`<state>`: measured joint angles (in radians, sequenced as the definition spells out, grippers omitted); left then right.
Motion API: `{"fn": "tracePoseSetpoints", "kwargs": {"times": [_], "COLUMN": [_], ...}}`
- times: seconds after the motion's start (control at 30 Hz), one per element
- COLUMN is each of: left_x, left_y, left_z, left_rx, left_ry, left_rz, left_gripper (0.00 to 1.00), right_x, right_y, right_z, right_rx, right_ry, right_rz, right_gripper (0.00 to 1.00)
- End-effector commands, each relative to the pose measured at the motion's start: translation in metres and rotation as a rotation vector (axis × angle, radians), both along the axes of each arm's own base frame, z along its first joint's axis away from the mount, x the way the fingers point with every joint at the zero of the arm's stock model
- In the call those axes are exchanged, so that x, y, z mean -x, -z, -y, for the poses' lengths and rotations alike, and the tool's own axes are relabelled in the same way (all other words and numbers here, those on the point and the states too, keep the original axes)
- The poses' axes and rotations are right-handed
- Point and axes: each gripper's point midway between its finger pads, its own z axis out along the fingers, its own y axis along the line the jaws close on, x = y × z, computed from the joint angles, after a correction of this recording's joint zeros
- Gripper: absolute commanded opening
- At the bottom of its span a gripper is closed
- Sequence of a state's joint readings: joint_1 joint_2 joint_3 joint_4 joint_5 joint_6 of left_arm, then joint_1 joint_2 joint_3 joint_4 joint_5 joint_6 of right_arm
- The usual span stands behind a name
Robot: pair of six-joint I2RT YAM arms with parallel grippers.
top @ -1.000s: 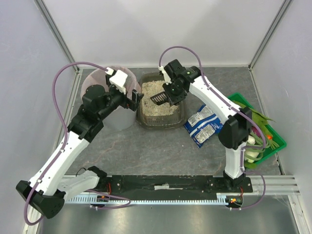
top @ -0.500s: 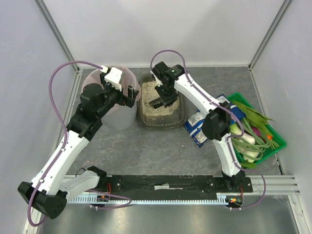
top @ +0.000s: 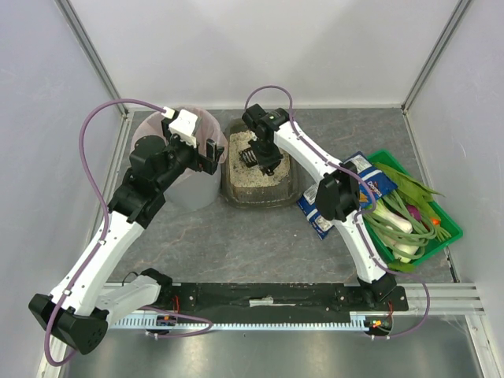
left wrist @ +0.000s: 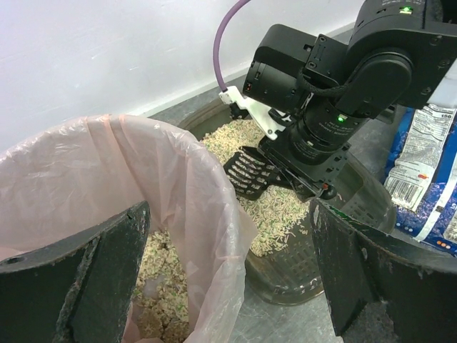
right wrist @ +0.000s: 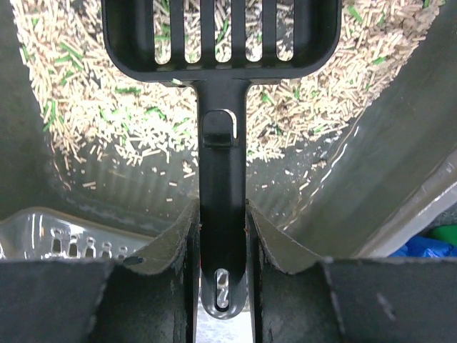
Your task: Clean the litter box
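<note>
Right gripper [right wrist: 221, 229], pinching the handle of the black slotted scoop [right wrist: 221, 43], is sweeping leftward and farther back inside the litter box [top: 236, 195] mid-table, likely digging for a load; left gripper [top: 213, 151] is staying spread beside the pink-lined bin [top: 157, 130].

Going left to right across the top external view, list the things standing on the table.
Pink-lined bin → litter box → blue-and-white bag → green crate of vegetables.
</note>
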<state>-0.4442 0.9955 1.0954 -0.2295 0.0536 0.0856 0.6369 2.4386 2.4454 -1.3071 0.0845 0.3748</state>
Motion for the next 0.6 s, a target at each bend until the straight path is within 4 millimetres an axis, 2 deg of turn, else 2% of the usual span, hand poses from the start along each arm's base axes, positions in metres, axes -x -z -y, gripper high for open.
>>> {"fn": "tracePoseSetpoints", "kwargs": {"times": [0.0,0.2,0.43,0.53,0.57], "left_x": [0.000,0.001,0.001,0.001,0.001], "left_y": [-0.015,-0.017,-0.017,-0.016,-0.014], "left_z": [-0.004,-0.005,-0.004,-0.002,-0.001], "left_rx": [0.047,0.053,0.056,0.054,0.052], "left_ry": [-0.025,-0.025,-0.020,-0.010,-0.005], "left_rz": [0.043,0.049,0.054,0.051,0.049], "left_gripper": [0.98,0.98,0.98,0.97,0.97], "right_x": [-0.022,-0.033,-0.039,-0.045,-0.047], "right_y": [0.006,0.005,0.011,0.007,-0.001], "right_z": [-0.007,-0.024,-0.032,-0.038,-0.042], "right_rx": [-0.043,-0.119,-0.136,-0.148,-0.161], "right_ry": [0.080,0.090,0.099,0.092,0.088], "right_rz": [0.053,0.080,0.104,0.144,0.171], "right_gripper": [0.00,0.00,0.00,0.00,0.00]}}
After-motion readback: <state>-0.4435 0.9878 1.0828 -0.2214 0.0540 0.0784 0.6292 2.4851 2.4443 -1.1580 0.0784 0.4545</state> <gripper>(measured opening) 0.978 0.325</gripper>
